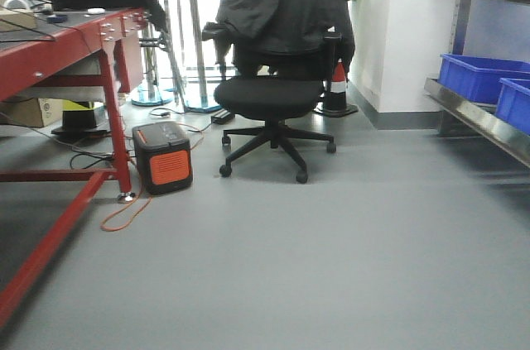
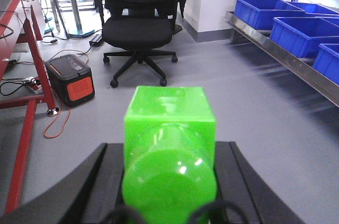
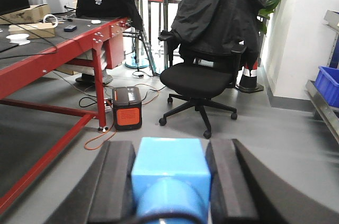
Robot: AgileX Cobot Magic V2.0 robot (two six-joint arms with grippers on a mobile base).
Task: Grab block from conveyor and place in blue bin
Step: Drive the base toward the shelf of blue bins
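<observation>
Grey workshop floor point(image 1: 373, 267) fills the front view, with a red-framed tabletop point(image 1: 58, 44) at 9 o'clock, a jacket-draped office chair point(image 1: 269, 98) at 12 and blue bins point(image 1: 480, 77) on a steel shelf at 3. An orange-faced power box point(image 1: 163, 158) sits on the floor just beside the tabletop's leg.

No belt can be made out for certain. The blue block point(image 3: 168, 168) is off any surface, clamped by its two flat side faces in the right hand point(image 3: 169, 152), whose fingers press both sides. The left hand point(image 2: 169, 147) grips a green block point(image 2: 169, 113) the same way. Squeezing opposite flats probably keeps each load from twisting while the base travels towards the shelf.

Neither hand nor either block appears in the front view; only the wrist cameras reveal them. The left wrist view shows the row of bins running along the shelf, while the right wrist view catches just one bin's corner at 3 o'clock.
</observation>
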